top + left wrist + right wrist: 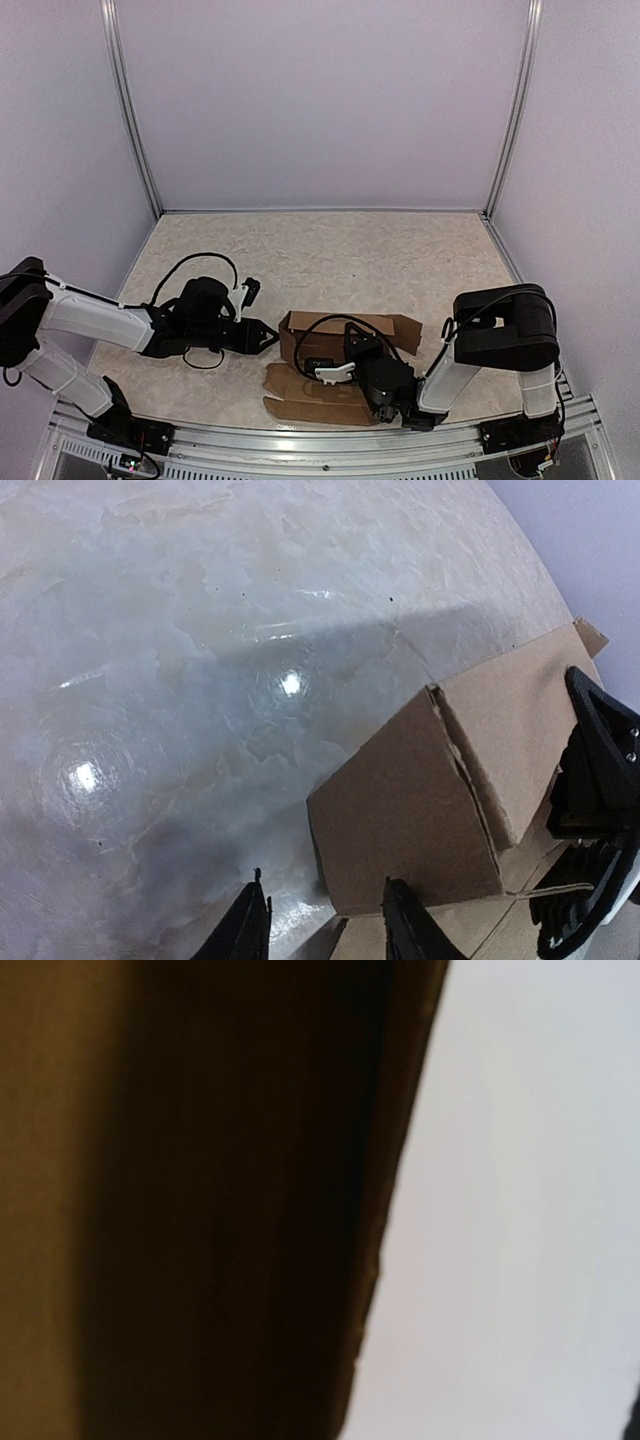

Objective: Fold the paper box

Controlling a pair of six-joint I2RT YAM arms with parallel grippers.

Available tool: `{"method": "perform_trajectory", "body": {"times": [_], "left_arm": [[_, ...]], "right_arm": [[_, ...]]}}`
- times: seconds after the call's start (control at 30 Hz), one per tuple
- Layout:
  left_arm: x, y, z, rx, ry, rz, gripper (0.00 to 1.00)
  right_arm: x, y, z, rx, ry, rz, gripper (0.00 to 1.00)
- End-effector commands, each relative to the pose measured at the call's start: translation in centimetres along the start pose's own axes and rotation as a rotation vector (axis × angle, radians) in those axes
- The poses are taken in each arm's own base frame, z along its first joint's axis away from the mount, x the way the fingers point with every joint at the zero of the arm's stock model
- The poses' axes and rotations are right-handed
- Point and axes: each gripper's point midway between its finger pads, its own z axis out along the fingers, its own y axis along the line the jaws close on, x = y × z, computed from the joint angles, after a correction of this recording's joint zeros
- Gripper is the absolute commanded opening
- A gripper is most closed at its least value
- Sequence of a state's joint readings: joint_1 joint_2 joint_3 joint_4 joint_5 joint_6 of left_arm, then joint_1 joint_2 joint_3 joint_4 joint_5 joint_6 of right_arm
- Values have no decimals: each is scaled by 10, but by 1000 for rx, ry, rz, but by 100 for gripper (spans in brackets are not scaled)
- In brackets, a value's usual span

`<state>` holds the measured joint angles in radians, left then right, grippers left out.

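paper box (380,326) (matte brown, creased) sits on glossy marbled table (330,255).

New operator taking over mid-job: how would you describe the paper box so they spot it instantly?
Look along the near edge of the marbled table, between the two arm bases. The paper box sits there beneath the right arm: the only brown cardboard in view, partly raised, with rounded flaps lying flat in front.

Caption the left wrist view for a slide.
Left pincer open at the near corner of a partly folded cardboard box on a marbled table.
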<state>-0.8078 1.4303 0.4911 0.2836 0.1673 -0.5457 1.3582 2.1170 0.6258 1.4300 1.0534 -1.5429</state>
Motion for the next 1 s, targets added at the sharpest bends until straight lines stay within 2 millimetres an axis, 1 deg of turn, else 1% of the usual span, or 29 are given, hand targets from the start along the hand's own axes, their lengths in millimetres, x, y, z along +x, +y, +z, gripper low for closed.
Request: {"method": "perform_trajectory", "body": {"times": [0.0, 0.17, 0.5, 0.63, 0.9, 0.97], "left_arm": [[4, 2, -5, -40, -30, 34, 46], [10, -3, -5, -54, -37, 74, 50], [16, -24, -2, -16, -52, 133, 51], [15, -27, -2, -30, -68, 150, 51], [15, -39, 3, -22, -69, 189, 51], [11, -44, 4, -21, -74, 202, 51]], "right_arm": [[5, -8, -8, 53, -2, 93, 0], [5, -8, -12, 52, -6, 83, 0], [6, -10, -19, 50, -6, 69, 0], [6, -10, -20, 51, -7, 65, 0], [2, -13, -22, 55, -9, 64, 0], [2, -14, -22, 57, -10, 67, 0]]}}
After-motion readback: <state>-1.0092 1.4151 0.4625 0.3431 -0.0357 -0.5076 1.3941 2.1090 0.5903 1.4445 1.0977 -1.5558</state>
